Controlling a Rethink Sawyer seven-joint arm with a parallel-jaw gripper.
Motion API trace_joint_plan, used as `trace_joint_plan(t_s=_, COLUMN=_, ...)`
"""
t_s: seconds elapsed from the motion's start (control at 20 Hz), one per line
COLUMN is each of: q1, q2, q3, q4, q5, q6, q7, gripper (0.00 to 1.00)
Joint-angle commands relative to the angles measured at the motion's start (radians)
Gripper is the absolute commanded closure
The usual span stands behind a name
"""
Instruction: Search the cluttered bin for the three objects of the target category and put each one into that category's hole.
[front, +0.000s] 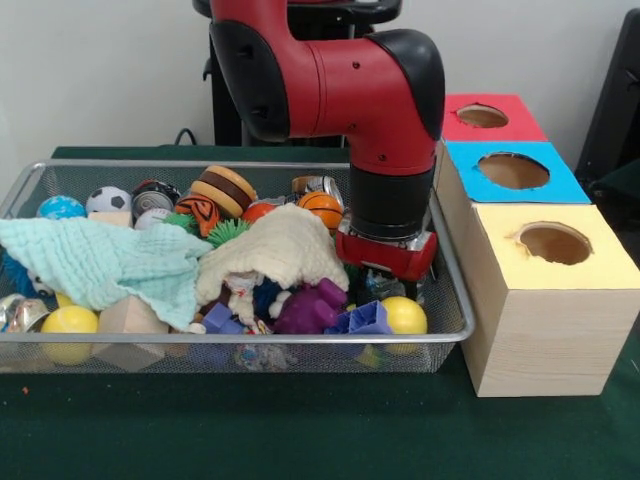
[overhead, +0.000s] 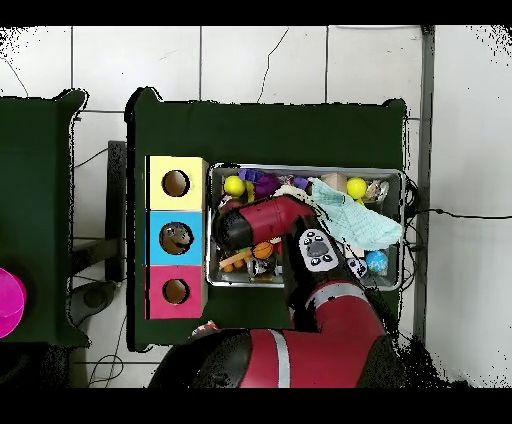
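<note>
2 cloths (front: 150, 262) clear in front; overhead arm (overhead: 265, 222) covers bin (overhead: 404, 215).

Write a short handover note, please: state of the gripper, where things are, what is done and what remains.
Gripper: down inside the bin at its end beside the boxes; open or shut cannot be told.
Bin: full of balls, blocks and two cloths.
Boxes: red, blue and yellow, one hole each. Something seems to lie in the blue hole; the others look empty.
Left: probably most of the sorting.
</note>
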Motion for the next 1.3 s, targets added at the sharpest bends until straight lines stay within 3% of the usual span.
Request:
trace_joint_plan(t_s=0.05, q1=-0.002, q2=0.075, q3=0.171, q4=0.017, q5=0.054, q6=0.148, q7=-0.129, gripper=0.0)
trace_joint_plan(t_s=0.4, q1=0.091, q2=-0.06, q3=0.071, q4=0.039, q5=0.06, q6=0.284, q7=-0.081, gripper=0.0)
trace_joint_plan(t_s=0.7, q1=0.16, q2=-0.125, q3=0.011, q4=0.028, q5=0.068, q6=0.445, q7=-0.05, gripper=0.0)
trace_joint_plan(t_s=0.95, q1=0.159, q2=-0.124, q3=0.012, q4=0.005, q5=0.077, q6=0.525, q7=-0.056, gripper=0.0)
trace_joint_plan(t_s=1.3, q1=0.115, q2=-0.074, q3=0.049, q4=0.012, q5=0.097, q6=0.529, q7=-0.072, gripper=0.0)
